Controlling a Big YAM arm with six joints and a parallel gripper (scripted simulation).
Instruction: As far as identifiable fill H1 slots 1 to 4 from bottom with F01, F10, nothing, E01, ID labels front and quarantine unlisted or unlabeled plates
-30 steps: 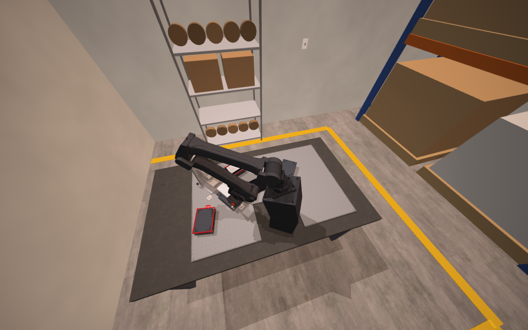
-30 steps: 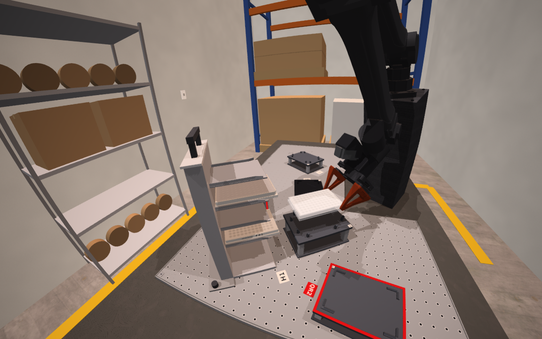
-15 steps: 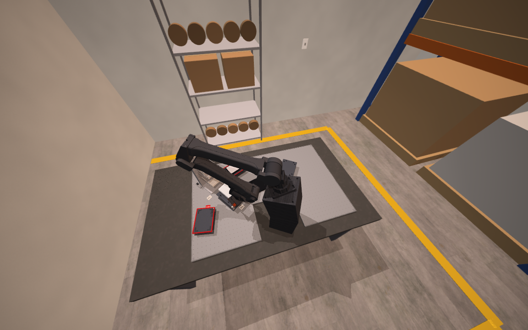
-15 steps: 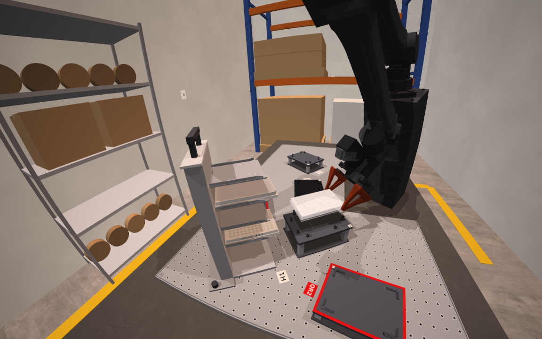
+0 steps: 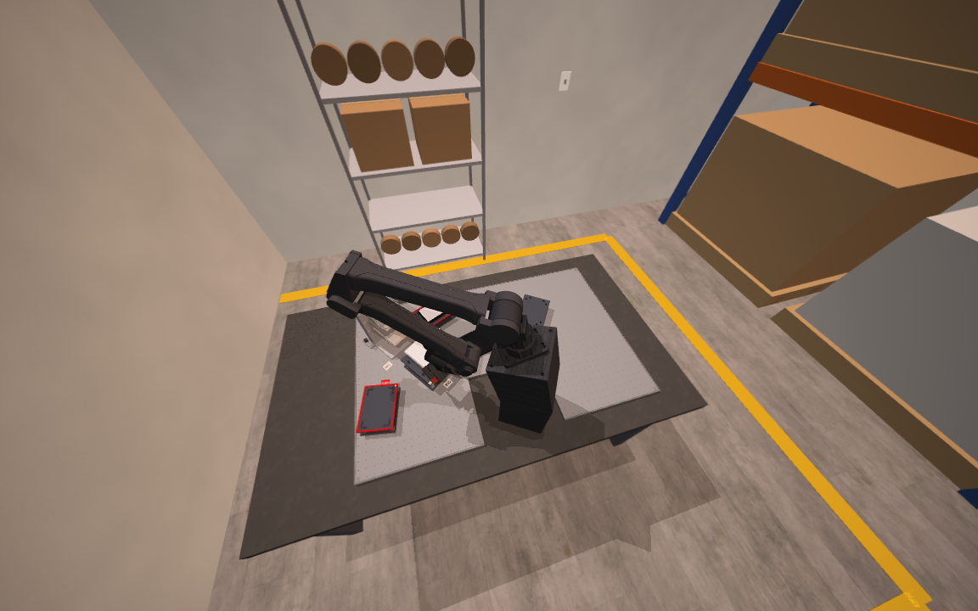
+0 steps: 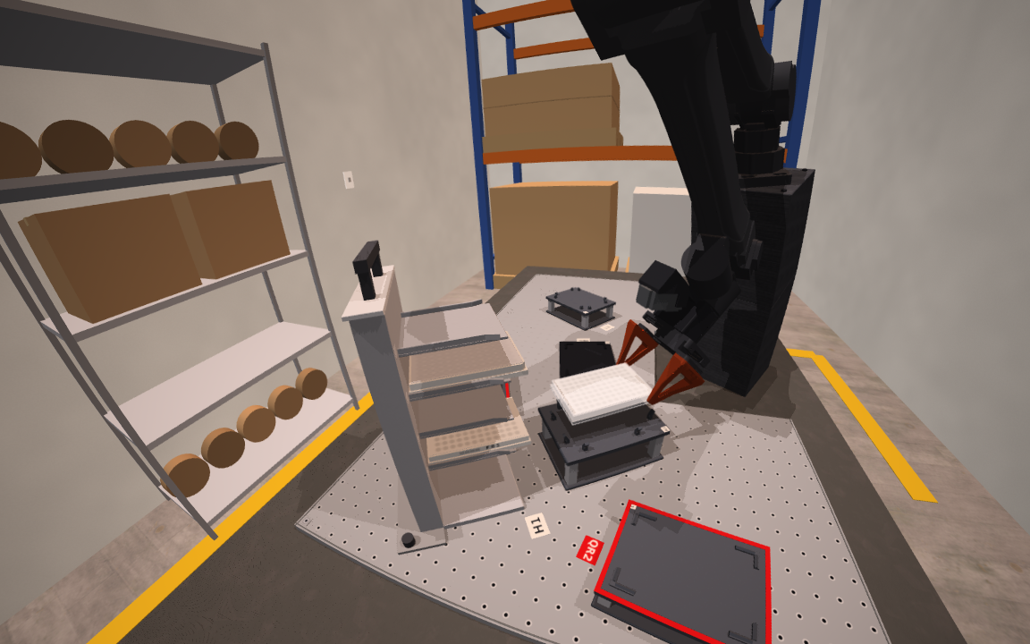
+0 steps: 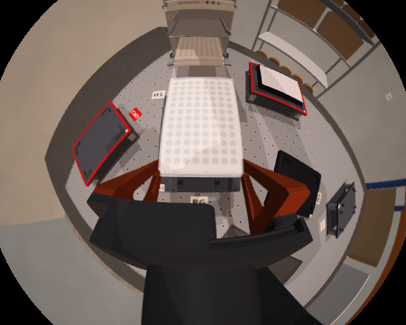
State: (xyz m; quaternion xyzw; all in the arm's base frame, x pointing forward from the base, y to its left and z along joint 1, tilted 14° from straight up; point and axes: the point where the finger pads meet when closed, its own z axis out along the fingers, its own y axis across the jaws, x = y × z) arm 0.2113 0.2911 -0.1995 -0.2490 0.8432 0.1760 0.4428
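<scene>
My gripper (image 6: 637, 383) (image 7: 200, 163) is shut on the near end of a white plate (image 6: 600, 392) (image 7: 200, 122) (image 5: 417, 354). The plate is roughly level, a little above the regrip nest RG (image 6: 614, 452) (image 7: 198, 184). I see no ID on it. Hotel H1 (image 6: 410, 424) stands beyond. Its upper plate (image 6: 467, 364) shows E01 at the front in the wrist view. A lower plate (image 6: 477, 440) (image 7: 198, 51) stands in slot 2; its ID is unreadable. Slots 1 and 3 look empty. Red-edged QR2 (image 6: 690, 552) (image 7: 101, 142) (image 5: 379, 407) is empty.
Another red-edged nest (image 7: 253, 93) at the back right holds a dark plate with a white top (image 7: 280, 83). A black nest (image 7: 298, 181) (image 6: 586, 357) and a raised nest (image 7: 343, 209) (image 6: 580, 302) stand to the right in the wrist view. H1 has a black handle (image 6: 367, 268) on top.
</scene>
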